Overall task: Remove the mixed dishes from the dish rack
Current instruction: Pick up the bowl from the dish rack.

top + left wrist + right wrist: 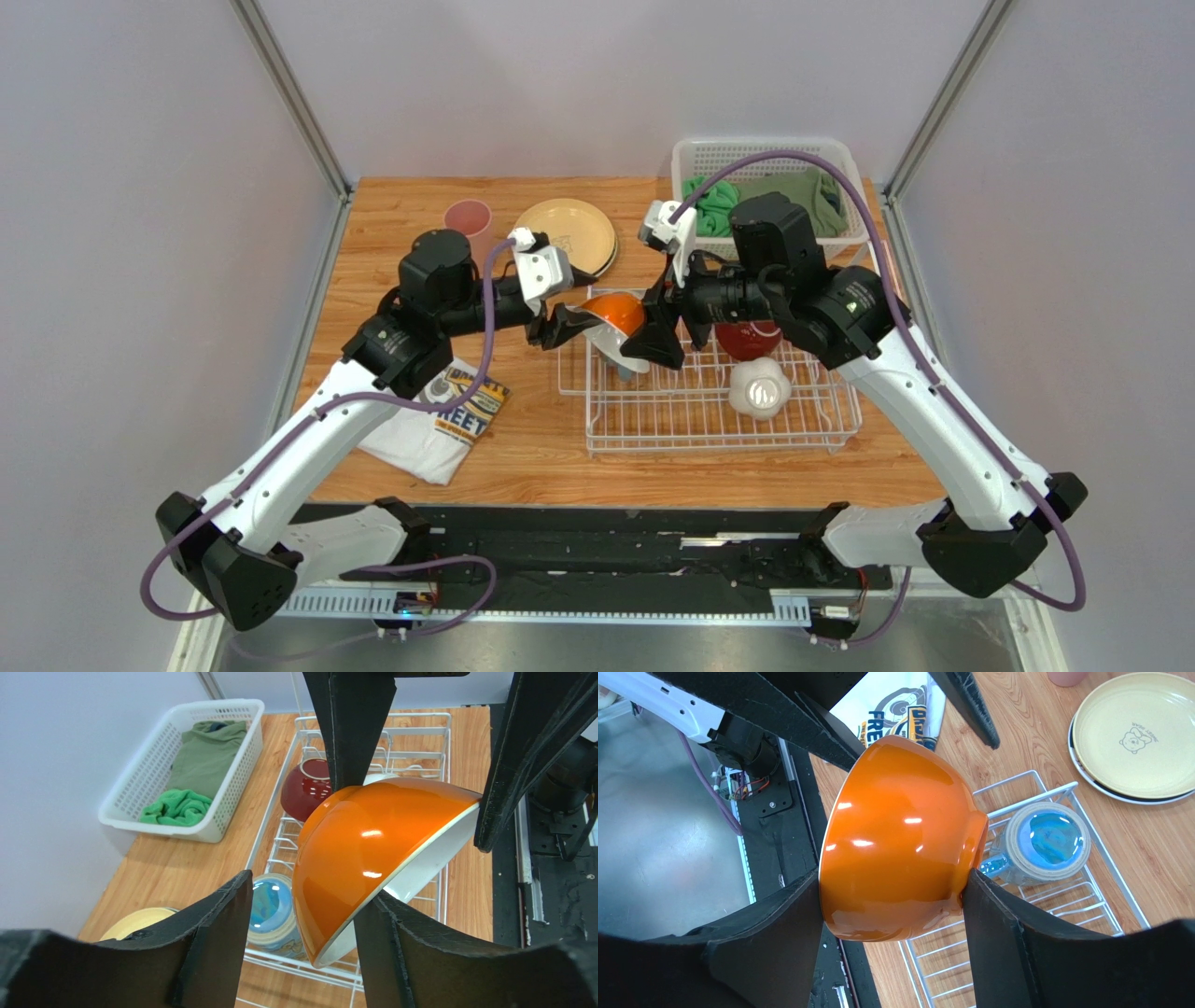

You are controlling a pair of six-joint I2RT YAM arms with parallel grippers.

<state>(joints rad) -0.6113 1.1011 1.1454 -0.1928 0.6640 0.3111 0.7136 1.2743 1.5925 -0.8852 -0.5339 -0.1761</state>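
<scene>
Aloft over rack (pixel 673 420) left end, orange bowl (pixel 615 311) tipped sideways, right pincer (pixel 892 882) clamped across it, left pincer (pixel 303 896) spread round its rim, one finger (pixel 210 934) clear, blue mug (pixel 270 910) beneath.

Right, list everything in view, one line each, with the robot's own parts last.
Glossy orange round bowl: one, orange outside and white inside, held over the rack's left end.
White wire dish rack: one, white, centre-right of the table.
Dark red round bowl: one, dark red, in the rack.
Small white bowl: one, white, in the rack.
Light-blue mug: one, light blue, rack corner.
Tan round plates: stacked, number unclear, tan, behind the rack.
Pink cup: one, pink, left of the plates.
White perforated plastic basket: one, white, far right corner.
Green cloths: at least two, olive and bright green, in the basket.
Printed white T-shirt: one, white, near left.
Wooden table: one, brown.
Left fingers: black, open around the bowl's rim.
Right fingers: black, clamped on the bowl.
</scene>
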